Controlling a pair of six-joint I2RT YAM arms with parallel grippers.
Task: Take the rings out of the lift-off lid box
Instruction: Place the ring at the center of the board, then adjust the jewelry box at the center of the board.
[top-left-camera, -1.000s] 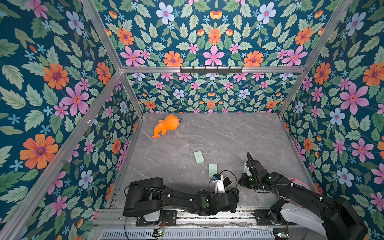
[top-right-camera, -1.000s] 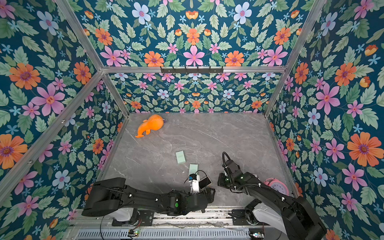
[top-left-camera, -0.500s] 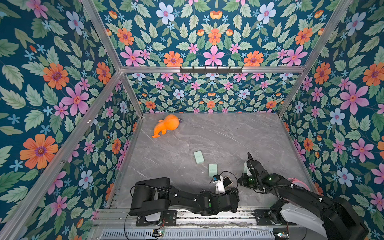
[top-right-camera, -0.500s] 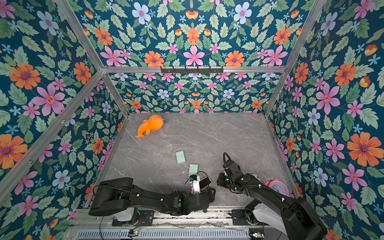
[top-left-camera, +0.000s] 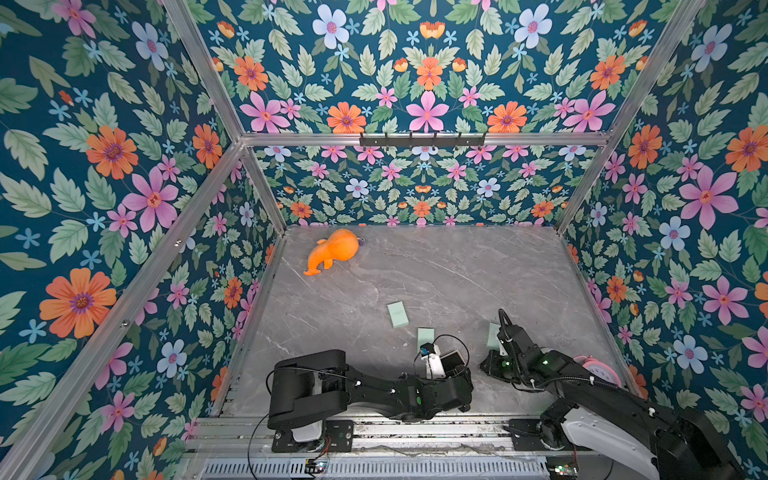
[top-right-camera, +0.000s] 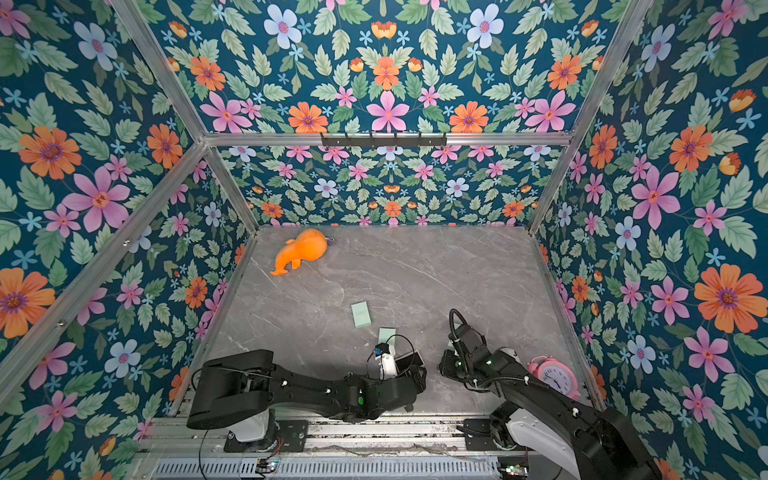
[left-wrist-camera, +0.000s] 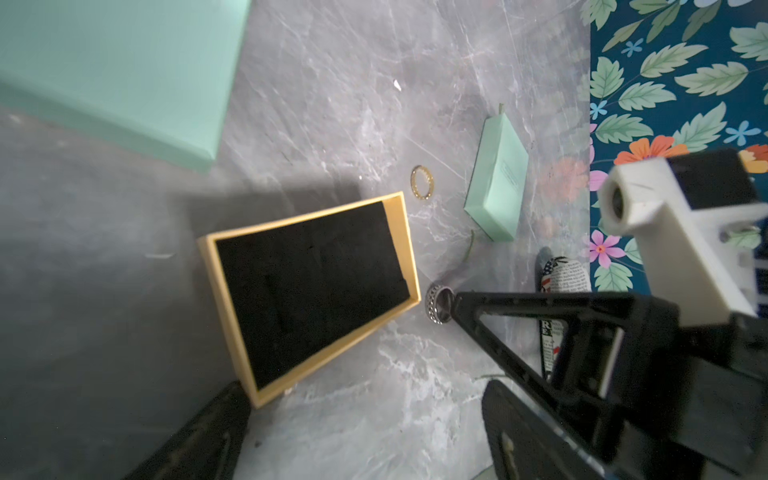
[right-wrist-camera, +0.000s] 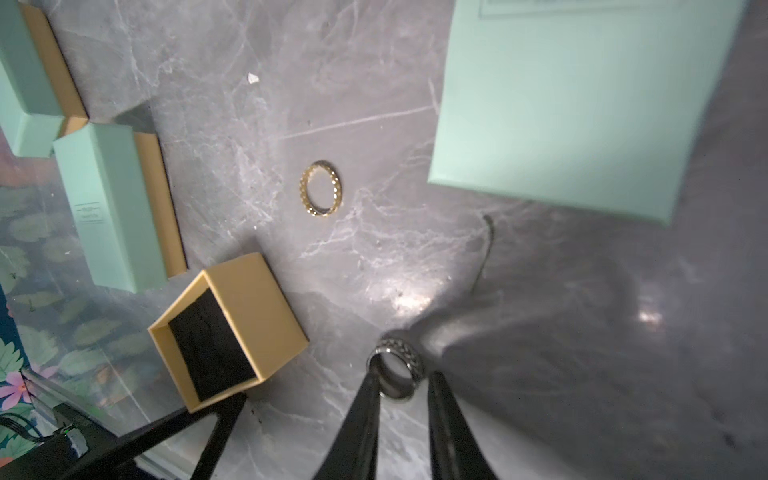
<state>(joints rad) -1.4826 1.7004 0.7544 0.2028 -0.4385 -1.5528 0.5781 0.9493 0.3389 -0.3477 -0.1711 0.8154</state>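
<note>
Silver ring (right-wrist-camera: 398, 348) sits between your right end effector's (right-wrist-camera: 404, 376) parted tips beside the tan box (right-wrist-camera: 257, 299); whether held, you can't tell. Left end effector (left-wrist-camera: 368, 388) released.

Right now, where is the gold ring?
Left wrist view: the gold ring lies on the tabletop, between the open tan box and a mint-green box.

In view are one gold ring (right-wrist-camera: 305, 191), one silvery ring (right-wrist-camera: 395, 349), three mint-green boxes (top-left-camera: 397, 314), one open tan box (right-wrist-camera: 257, 299), one orange plush toy (top-left-camera: 332, 249) and one pink alarm clock (top-right-camera: 552, 376).
</note>
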